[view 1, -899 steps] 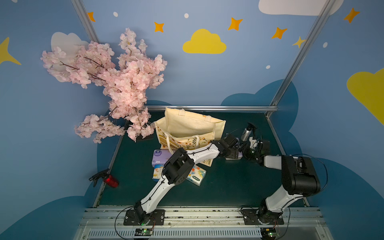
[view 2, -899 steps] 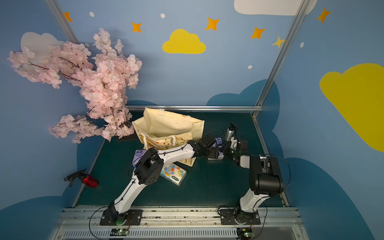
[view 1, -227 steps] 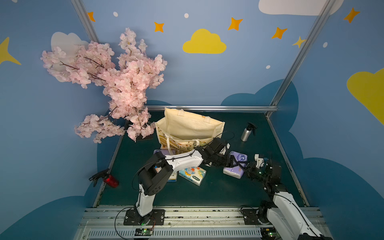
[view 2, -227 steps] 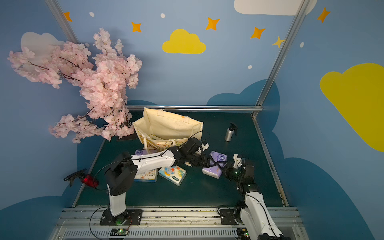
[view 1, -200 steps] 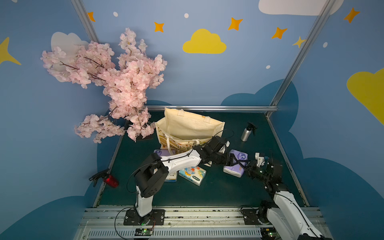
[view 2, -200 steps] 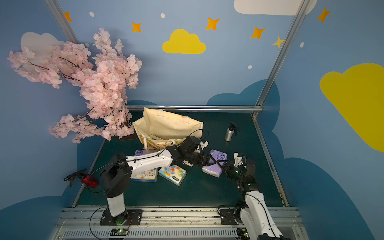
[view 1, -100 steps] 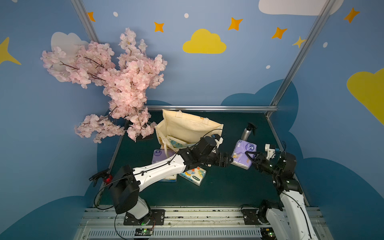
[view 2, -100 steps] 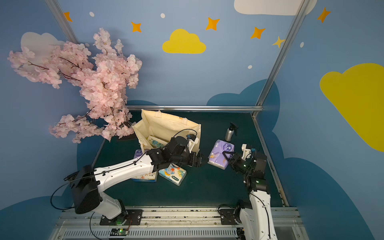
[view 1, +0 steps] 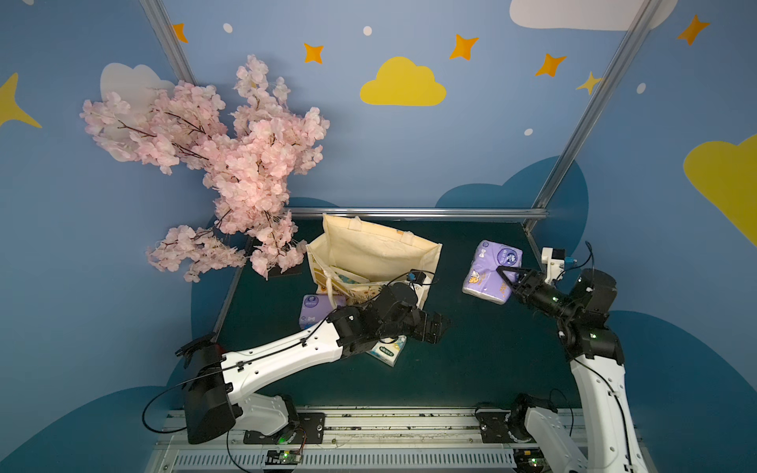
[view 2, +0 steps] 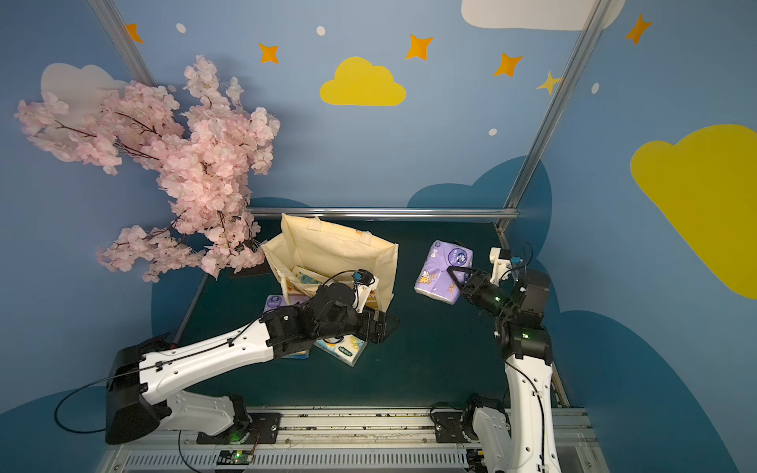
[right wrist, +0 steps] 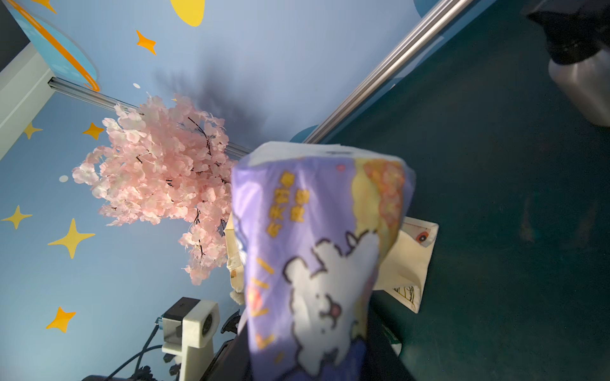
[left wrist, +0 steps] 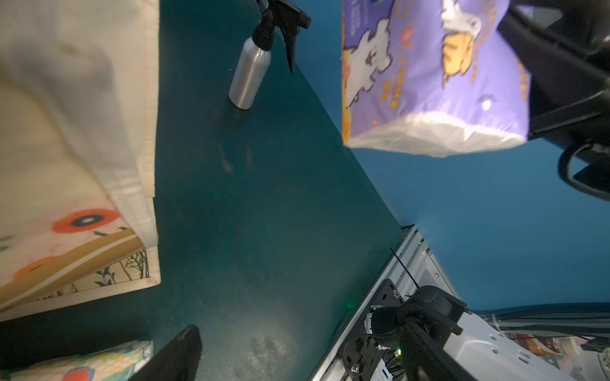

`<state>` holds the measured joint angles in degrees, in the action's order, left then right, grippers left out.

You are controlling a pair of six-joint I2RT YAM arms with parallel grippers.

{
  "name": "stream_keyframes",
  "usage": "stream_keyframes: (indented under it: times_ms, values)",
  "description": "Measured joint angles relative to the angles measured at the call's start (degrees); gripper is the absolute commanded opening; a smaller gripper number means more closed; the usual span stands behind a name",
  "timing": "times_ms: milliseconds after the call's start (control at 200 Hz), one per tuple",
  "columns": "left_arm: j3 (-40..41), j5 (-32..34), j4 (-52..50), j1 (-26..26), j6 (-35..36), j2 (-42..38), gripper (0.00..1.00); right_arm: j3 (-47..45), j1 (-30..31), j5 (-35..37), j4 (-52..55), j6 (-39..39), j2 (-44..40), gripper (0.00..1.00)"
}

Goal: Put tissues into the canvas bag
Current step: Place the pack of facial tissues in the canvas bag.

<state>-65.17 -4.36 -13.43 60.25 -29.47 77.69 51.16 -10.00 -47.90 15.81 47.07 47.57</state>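
In both top views your right pincer is clamped on the purple pack. It carries the pack tilted and off the tabletop, to the right of the canvas bag and apart from it. The bag stands open at the far middle, and a pale pack shows inside its mouth. Your left pincer hangs just near of the bag's right corner, jaws spread wide with nothing between them. By that arm a second purple pack lies just beside the bag's near left side, and a printed pack lies a little nearer the front. A pink blossom tree rises at the far left. In the left wrist view you see the purple pack aloft in the other arm's black fingers. A silver spray bottle stands upright on the tabletop between it and the bag, and one left fingertip shows beside the printed pack. In the right wrist view the purple pack fills the middle, with the bag beyond it and the spray bottle at the edge.
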Motion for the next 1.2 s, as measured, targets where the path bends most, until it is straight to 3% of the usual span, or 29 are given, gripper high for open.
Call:
stream_keyframes:
  times_ms: [205,581,796,1006,1197]
  values:
    - [-0.35,2.43,-0.96,0.20,1.07,-5.33,0.95,10.88,3.98,0.11,-0.66,-2.25,5.01,0.34]
    - [5.60,15.74,-6.60,-4.15,1.64,-24.06,1.00,24.11,23.87,4.96,-0.39,-9.84,19.54,0.34]
    - [8.07,24.00,-12.70,-7.23,0.72,-33.31,1.00,37.29,33.94,8.63,2.64,-16.70,31.26,0.34]
    - [8.81,30.88,-20.13,-10.10,-2.10,-38.07,1.00,54.03,42.51,13.77,13.00,-27.17,45.27,0.34]
    - [9.70,33.22,-24.26,-13.22,-3.80,-39.67,1.00,70.69,47.19,20.11,26.80,-37.24,58.60,0.34]
